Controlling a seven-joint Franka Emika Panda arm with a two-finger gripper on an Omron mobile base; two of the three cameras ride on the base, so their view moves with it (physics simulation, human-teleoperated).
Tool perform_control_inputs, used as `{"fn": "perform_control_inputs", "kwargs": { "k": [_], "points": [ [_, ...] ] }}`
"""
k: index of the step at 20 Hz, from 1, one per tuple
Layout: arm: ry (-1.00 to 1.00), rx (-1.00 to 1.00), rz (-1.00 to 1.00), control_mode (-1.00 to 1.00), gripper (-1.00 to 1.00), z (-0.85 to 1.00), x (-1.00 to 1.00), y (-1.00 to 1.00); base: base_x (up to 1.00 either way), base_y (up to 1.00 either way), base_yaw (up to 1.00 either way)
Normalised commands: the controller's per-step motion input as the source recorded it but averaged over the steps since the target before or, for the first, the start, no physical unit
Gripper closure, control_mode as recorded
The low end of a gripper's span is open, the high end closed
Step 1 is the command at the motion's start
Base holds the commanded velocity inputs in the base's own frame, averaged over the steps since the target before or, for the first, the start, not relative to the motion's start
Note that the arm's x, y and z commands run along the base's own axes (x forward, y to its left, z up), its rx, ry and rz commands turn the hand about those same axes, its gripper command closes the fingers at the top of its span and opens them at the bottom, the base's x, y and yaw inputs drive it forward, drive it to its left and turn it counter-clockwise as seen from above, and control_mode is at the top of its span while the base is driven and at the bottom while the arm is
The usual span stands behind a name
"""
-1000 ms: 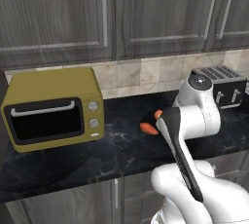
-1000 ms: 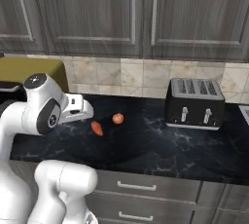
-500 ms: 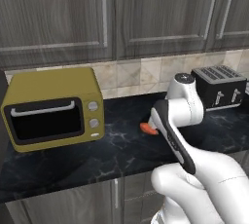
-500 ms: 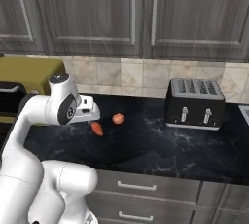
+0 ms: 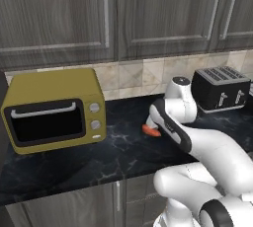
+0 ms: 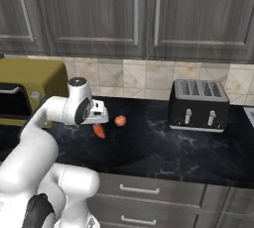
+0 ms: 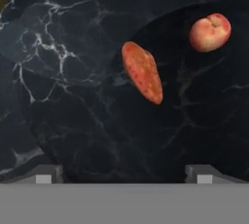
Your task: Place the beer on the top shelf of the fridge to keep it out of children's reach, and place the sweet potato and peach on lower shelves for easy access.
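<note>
A long black counter (image 5: 99,157) runs across the middle of the left base view. A big yellow microwave (image 5: 52,110) sits at the left, and a black toaster (image 6: 198,104) at the right of the right base view. The gripper (image 7: 124,173) hangs above the counter, its jaws wide apart and holding nothing. In the hand view, the sweet potato (image 7: 142,72) lies near the middle, and the round peach (image 7: 209,32) sits near it at the upper right, not touching.

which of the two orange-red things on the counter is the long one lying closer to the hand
The sweet potato: elongated with tapered ends, lying flat on the black counter closer to the open hand. The peach is round and sits farther off, apart from it.
</note>
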Motion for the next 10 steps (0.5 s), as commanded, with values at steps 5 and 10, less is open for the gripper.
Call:
{"fn": "perform_control_inputs", "kwargs": {
  "k": [5,10],
  "points": [
    [0.00,0.05,0.02,-1.00,-1.00,-0.51,0.48,0.00,0.00,0.00,0.00],
    [0.00,0.03,0.02,-1.00,-1.00,-0.48,0.47,0.00,0.00,0.00,0.00]
  ]
}}
